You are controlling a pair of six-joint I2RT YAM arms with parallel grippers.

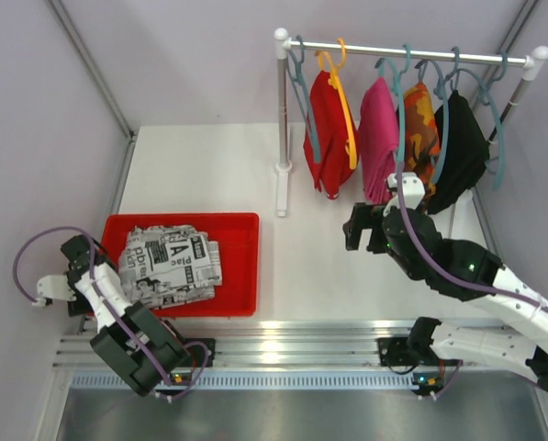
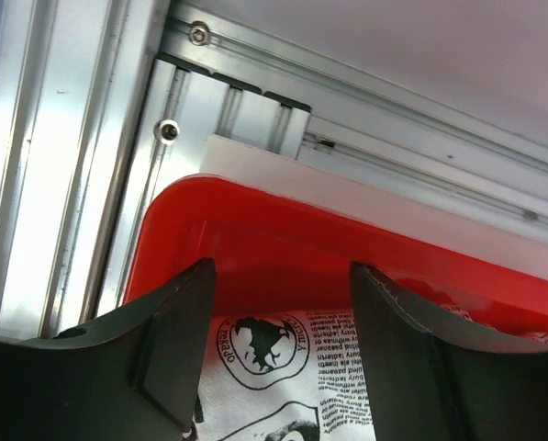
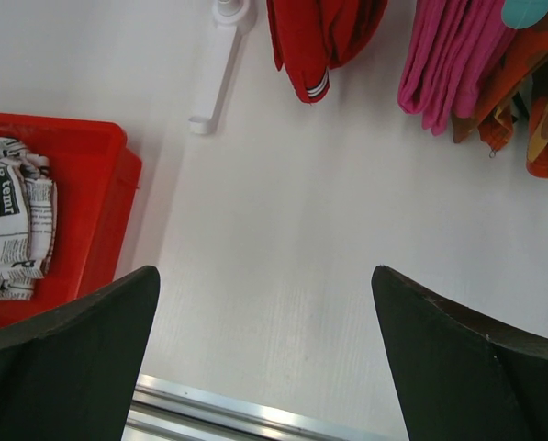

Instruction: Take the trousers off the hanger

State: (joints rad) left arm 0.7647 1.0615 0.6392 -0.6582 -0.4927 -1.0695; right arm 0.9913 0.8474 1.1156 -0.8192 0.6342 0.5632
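The black-and-white patterned trousers (image 1: 171,262) lie folded in a red tray (image 1: 241,276). The red trousers (image 1: 329,129), magenta pink trousers (image 1: 377,138), orange camouflage trousers (image 1: 422,124) and plain black trousers (image 1: 462,152) hang on hangers from a white rail (image 1: 411,52). My left gripper (image 2: 283,276) is open and empty, low over the tray's left end, with the patterned trousers (image 2: 283,386) between its fingers. My right gripper (image 3: 264,285) is open and empty above the table. It sits just in front of the pink trousers (image 3: 452,64) and below them.
The rack's white post (image 1: 282,110) and its foot (image 1: 282,197) stand beside the tray's far right corner. An empty teal hanger (image 1: 296,69) hangs at the rail's left end. Aluminium rails (image 1: 283,354) run along the near edge. Grey walls close in the left and right sides.
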